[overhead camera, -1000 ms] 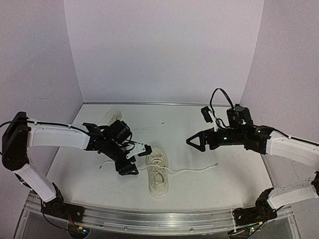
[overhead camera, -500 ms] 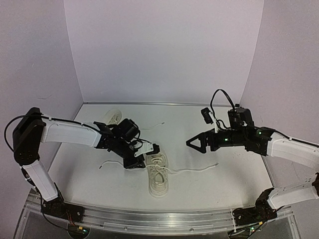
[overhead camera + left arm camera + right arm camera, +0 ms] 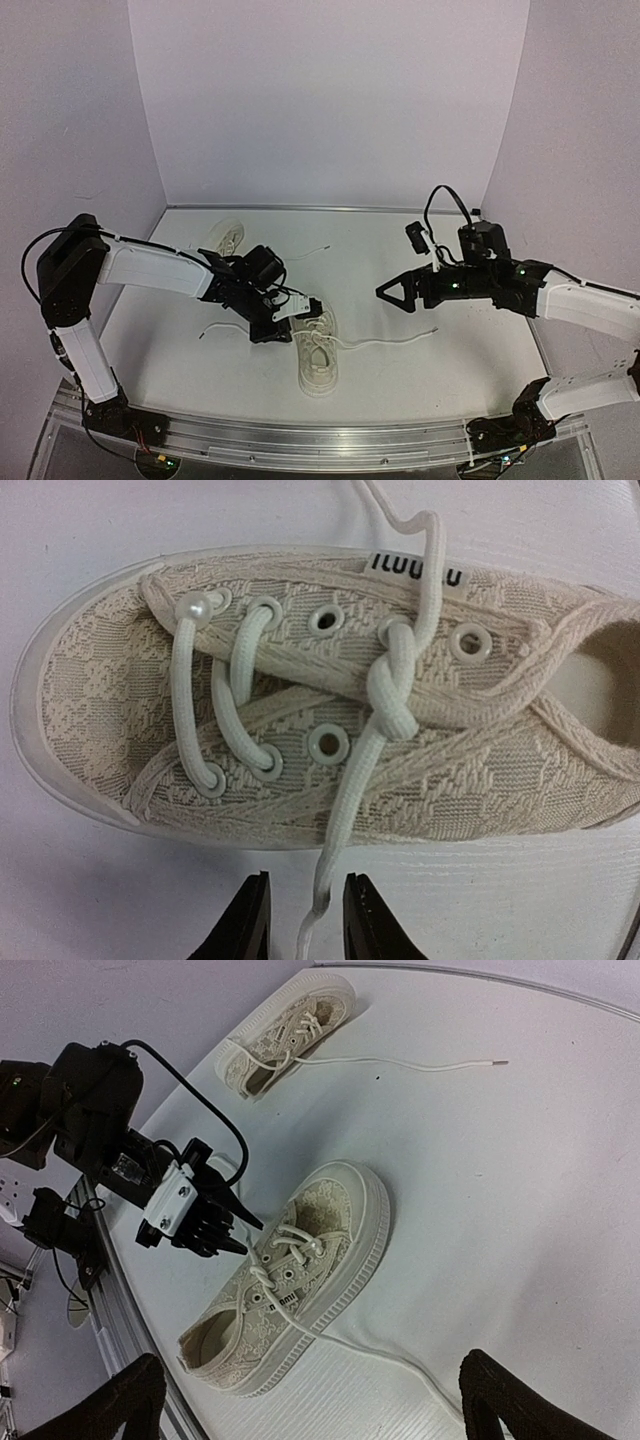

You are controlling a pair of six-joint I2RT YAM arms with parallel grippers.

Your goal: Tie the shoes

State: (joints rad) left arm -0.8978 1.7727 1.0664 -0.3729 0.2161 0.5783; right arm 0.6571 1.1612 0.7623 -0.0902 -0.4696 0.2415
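roughly, overhead first: two shoes on the white table (image 3: pixel 450 370), and two grippers. the near shoe (image 3: pixel 316 352) lies centre-front, toe pointing away from the arm bases. the far shoe (image 3: pixel 228 236) sits back left, well apart from it. the left gripper (image 3: pixel 303 310) is down at the near shoe's left flank. the right gripper (image 3: pixel 386 291) hangs off to the right, clear of both shoes. one loose lace (image 3: pixel 390 341) trails right from the near shoe. left wrist view shows detail the overhead blurs: one half-knot (image 3: pixel 392 695) over the tongue and one pearl bead (image 3: pixel 193 607) at a toe eyelet. the other lace end (image 3: pixel 318 900) drops off the shoe's side into the gap between the left fingers (image 3: pixel 252 920). jaws are narrowed yet apart, neither finger touches the lace, nothing grasped. right wrist view alone shows the right fingers (image 3: pixel 125 1400) up close: splayed wide at the frame's bottom corners, released, empty. it also shows the far shoe's lace (image 3: pixel 400 1060) lying straight across the table.
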